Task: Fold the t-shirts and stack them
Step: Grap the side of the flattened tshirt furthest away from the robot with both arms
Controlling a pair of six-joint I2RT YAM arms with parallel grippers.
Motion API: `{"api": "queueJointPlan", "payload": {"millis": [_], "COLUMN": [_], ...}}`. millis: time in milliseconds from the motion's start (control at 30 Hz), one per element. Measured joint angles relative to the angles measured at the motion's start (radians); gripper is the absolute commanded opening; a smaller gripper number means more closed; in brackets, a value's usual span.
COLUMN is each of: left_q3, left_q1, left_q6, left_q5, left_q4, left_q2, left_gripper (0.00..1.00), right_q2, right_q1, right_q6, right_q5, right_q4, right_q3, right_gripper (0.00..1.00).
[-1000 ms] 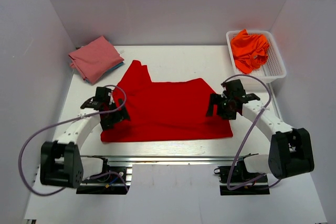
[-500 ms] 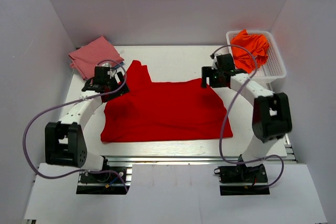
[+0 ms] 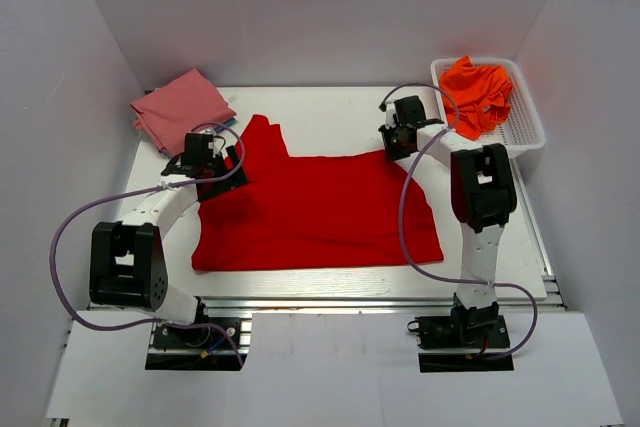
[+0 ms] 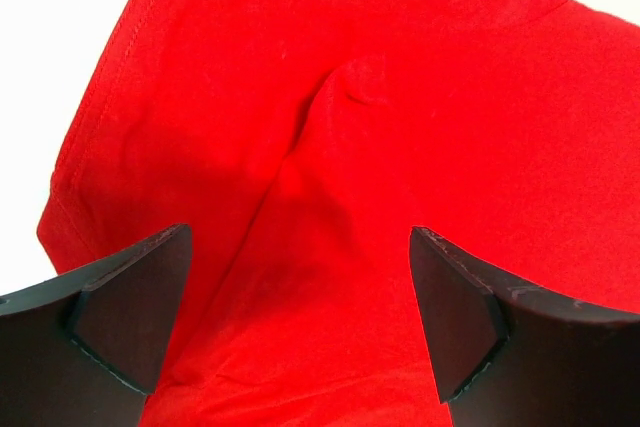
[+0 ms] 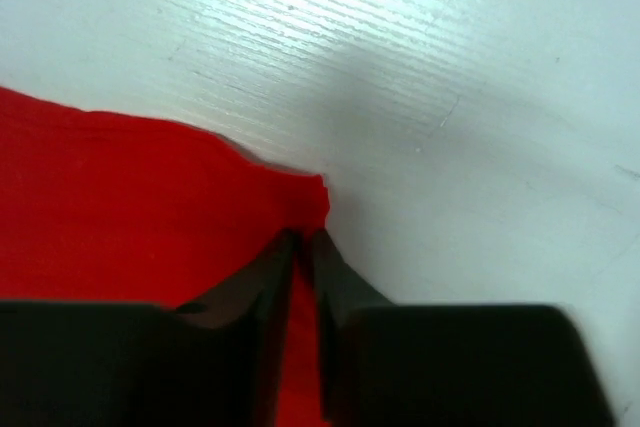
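Red t-shirt (image 3: 310, 209): soft cloth, flat, one crease | table (image 3: 330, 117): white, streaked

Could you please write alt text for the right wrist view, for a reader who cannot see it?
The right gripper pinches the corner of a red t-shirt, its dark jaws closed on the cloth. The shirt lies at lower left on a white table, which fills the rest of the view.

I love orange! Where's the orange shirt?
In the top view, the orange shirt lies crumpled in the white basket at the far right corner of the table.
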Motion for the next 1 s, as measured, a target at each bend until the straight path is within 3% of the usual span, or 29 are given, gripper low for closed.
{"api": "queueJointPlan", "payload": {"millis": [100, 367, 567, 833, 967, 1000], "left_q3": [-0.005, -0.038, -0.063, -0.082, -0.100, -0.100], "left_q1": [0.000, 0.000, 0.000, 0.000, 0.000, -0.001], "left_q6": [0.001, 0.001, 0.001, 0.000, -0.003, -0.003], "left_q5": [0.003, 0.025, 0.027, 0.029, 0.035, 0.036], "left_q4": [0.000, 0.016, 0.024, 0.039, 0.042, 0.043], "left_q2": [0.000, 0.000, 0.000, 0.000, 0.000, 0.001], "left_gripper": [1.00, 1.00, 1.00, 1.00, 1.00, 1.00], "right_q2": [-0.005, -0.193, -0.385, -0.420, -0.496, -0.515], "right_q1": [0.000, 0.031, 0.136, 0.307, 0.365, 0.375], "right_q6": [0.000, 0.022, 0.064, 0.176, 0.256, 0.270], "right_q5": [-0.018, -0.068, -0.083, -0.099, -0.127, -0.142], "right_q4": [-0.010, 0.001, 0.059, 0.087, 0.123, 0.134], "right_q3": [-0.003, -0.161, -0.338, -0.570, -0.664, -0.681], "right_gripper": [0.00, 0.00, 0.00, 0.00, 0.29, 0.44]}}
